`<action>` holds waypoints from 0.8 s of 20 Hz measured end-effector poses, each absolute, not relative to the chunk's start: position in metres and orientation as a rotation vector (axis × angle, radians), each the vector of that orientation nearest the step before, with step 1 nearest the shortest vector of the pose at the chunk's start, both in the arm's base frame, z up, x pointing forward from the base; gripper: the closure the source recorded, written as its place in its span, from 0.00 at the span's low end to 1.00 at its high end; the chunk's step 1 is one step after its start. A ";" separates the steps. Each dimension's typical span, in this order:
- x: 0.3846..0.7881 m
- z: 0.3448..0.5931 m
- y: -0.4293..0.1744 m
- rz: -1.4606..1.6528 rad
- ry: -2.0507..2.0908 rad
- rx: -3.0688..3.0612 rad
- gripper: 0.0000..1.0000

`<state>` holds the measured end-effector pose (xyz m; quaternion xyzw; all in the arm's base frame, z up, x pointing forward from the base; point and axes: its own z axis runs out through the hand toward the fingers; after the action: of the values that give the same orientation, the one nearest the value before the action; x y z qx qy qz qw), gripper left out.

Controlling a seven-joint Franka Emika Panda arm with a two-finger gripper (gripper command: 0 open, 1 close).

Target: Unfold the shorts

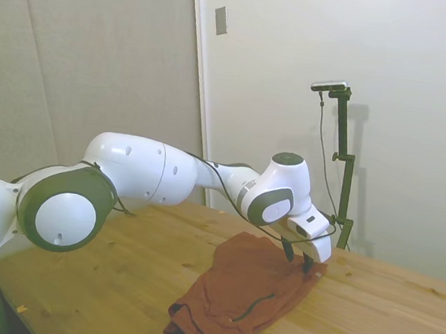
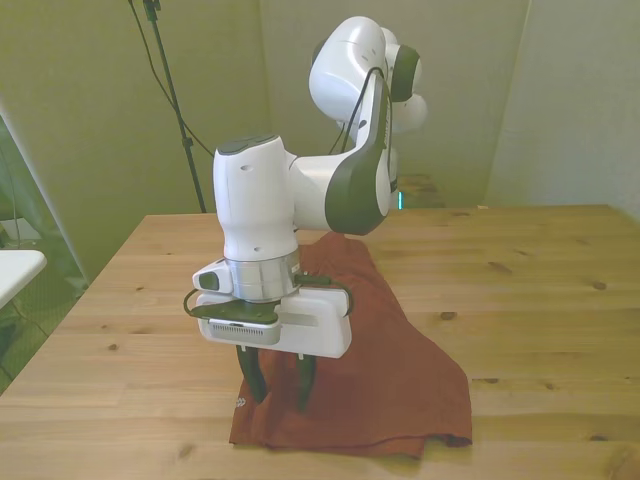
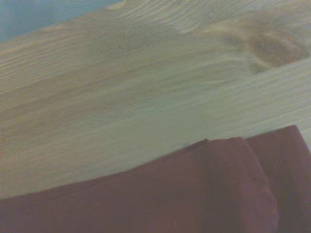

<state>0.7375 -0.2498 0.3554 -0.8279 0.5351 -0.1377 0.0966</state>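
I see one pair of rust-orange soft fabric shorts point(image 2: 385, 350) on the wooden table point(image 2: 540, 290), lower centre; my one tool point(image 2: 278, 390) hovers slightly open, gripping nothing.

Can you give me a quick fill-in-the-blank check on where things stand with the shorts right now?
1. The shorts lie on a ____ table.
2. The gripper hangs over the shorts with its fingers ____.
3. The colour of the shorts is rust-____.
4. In the side view, a dark ____ line runs across the fabric.

Missing words: wooden; open; orange; zipper
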 end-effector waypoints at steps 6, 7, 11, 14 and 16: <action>0.738 0.357 -0.253 -0.389 1.586 -2.455 1.00; 0.738 0.358 -0.253 -0.388 1.586 -2.455 1.00; 0.738 0.358 -0.253 -0.380 1.586 -2.457 1.00; 0.737 0.358 -0.254 -0.369 1.586 -2.461 1.00; 0.736 0.359 -0.255 -0.358 1.580 -2.465 1.00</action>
<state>0.7365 -0.2548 0.3590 -0.8319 0.5332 -0.1208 0.0956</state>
